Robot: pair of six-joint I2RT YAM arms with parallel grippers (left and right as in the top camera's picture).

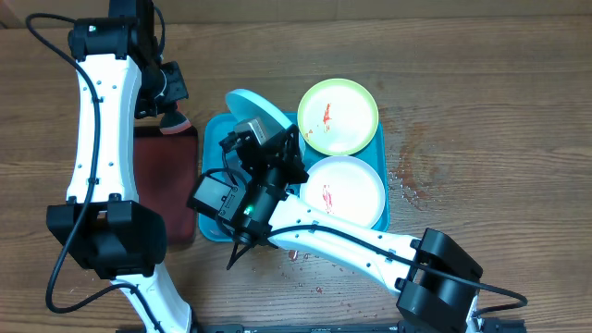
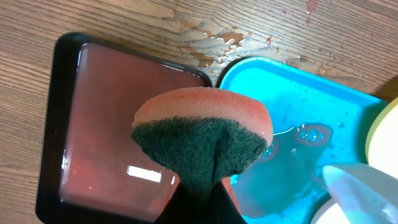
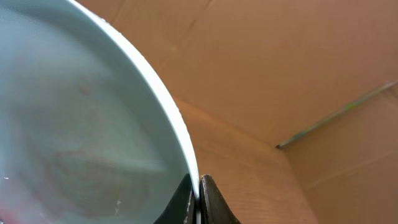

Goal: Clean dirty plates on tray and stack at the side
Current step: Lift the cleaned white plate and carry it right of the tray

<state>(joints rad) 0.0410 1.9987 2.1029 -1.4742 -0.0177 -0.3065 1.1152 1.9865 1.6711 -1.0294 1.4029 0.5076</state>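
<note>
We saw the right gripper (image 3: 199, 198) closed almost completely, its two fingertips pinching the rim of the light blue plate (image 1: 252, 104). It held that plate up on edge, tilted, above the far left part of the turquoise tray (image 2: 292, 99). A faint pinkish smear showed on the plate's inner face in the right wrist view.

The turquoise tray lay about mid-worktop, its bare floor wet. The lime green plate (image 1: 353, 104) sat at the tray's far right corner, overhanging the rim. The cream plate (image 1: 359, 190) lay flat just nearer us on the tray's right side. Each carried a red smear near its middle.

The left gripper (image 2: 199, 202) was clamped tight on a sponge (image 2: 202, 118), orange foam with a dark green scouring face. The sponge hung over the gap between the two trays, touching neither as far as we could tell. The dark red tray (image 2: 124, 93), black-rimmed and glossy, lay just beside the turquoise one, toward the worktop's left edge.

Drops of water (image 1: 407, 180) speckled the wood off the turquoise tray's right side.
</note>
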